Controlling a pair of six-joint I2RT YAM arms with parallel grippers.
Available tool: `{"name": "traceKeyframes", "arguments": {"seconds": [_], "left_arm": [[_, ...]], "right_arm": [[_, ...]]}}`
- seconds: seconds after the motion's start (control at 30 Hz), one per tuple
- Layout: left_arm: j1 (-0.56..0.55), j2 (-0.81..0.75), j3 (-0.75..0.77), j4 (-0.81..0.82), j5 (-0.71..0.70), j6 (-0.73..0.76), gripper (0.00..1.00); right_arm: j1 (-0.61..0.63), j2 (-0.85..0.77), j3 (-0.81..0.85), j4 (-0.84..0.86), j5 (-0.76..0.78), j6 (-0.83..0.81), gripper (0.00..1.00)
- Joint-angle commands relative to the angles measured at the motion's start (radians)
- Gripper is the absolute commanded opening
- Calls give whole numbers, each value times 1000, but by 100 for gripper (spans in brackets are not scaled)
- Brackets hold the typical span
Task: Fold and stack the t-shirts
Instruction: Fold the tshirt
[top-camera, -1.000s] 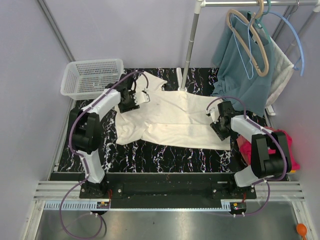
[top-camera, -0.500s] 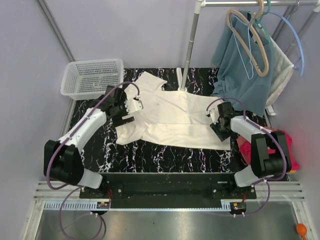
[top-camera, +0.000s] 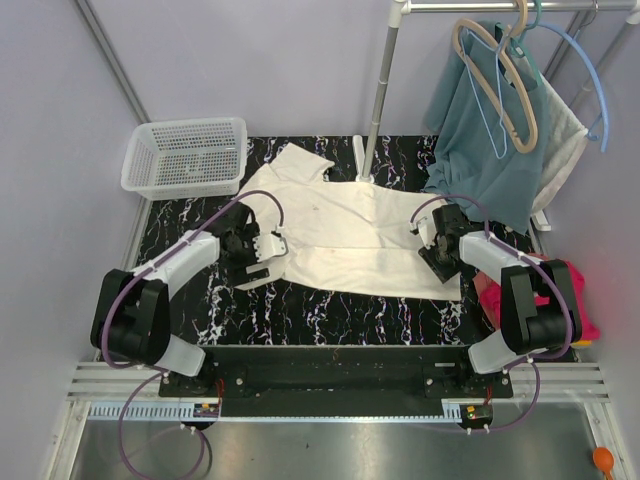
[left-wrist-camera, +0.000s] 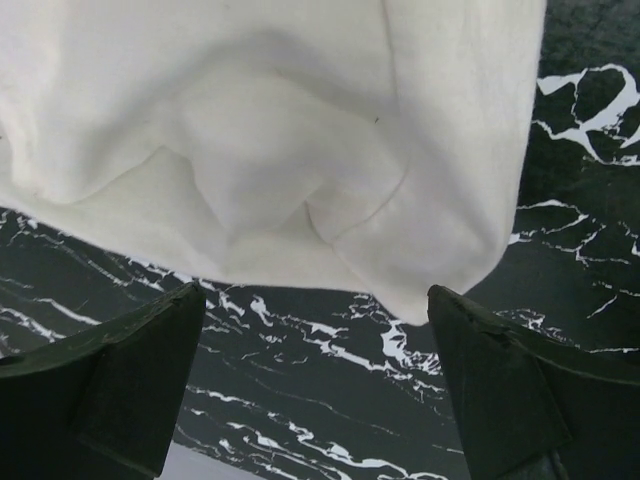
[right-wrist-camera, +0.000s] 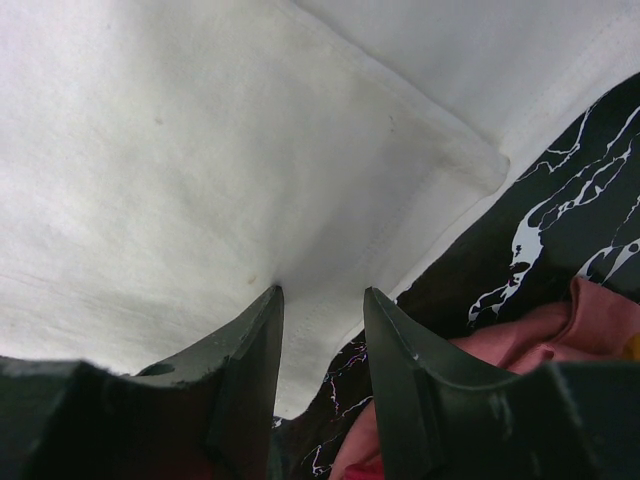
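The cream t-shirt (top-camera: 345, 230) lies spread across the black marble table (top-camera: 330, 305), one sleeve pointing to the far left. My left gripper (top-camera: 263, 250) is open and empty at the shirt's near-left corner. In the left wrist view the shirt's rumpled corner (left-wrist-camera: 300, 170) lies just beyond the wide-apart gripper (left-wrist-camera: 315, 295). My right gripper (top-camera: 437, 246) rests on the shirt's right hem. Its fingers (right-wrist-camera: 255, 340) stand narrowly apart with the hem (right-wrist-camera: 330, 230) between them. The pink t-shirt (top-camera: 580, 305) lies bunched at the table's right edge and shows in the right wrist view (right-wrist-camera: 560, 330). No orange tee shows clearly.
A white mesh basket (top-camera: 185, 155) stands at the far left corner. A metal rack pole (top-camera: 380, 90) rises behind the shirt. A teal garment on hangers (top-camera: 490, 130) hangs at the far right, just above my right arm.
My left gripper has moved from the far-left sleeve toward me along the shirt's left edge. The sleeve it left now lies flat. The right arm has not moved.
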Motion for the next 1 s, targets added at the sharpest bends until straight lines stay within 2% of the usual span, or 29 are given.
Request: {"name": "traceKeyframes", "arguments": {"seconds": [0.0, 0.27, 0.4, 0.67, 0.97], "left_arm": [[-2, 49, 41, 48, 57, -23, 99], [-5, 127, 51, 89, 42, -32, 99], [-11, 144, 10, 110, -4, -20, 99], [-12, 111, -113, 170, -114, 40, 99], [-12, 36, -225, 183, -229, 106, 99]], "right_arm": [[11, 0, 12, 11, 17, -11, 47], [15, 15, 18, 13, 17, -15, 47], [17, 37, 7, 26, 25, -27, 47], [20, 87, -25, 76, 48, -46, 46], [20, 15, -82, 82, 112, -92, 46]]}}
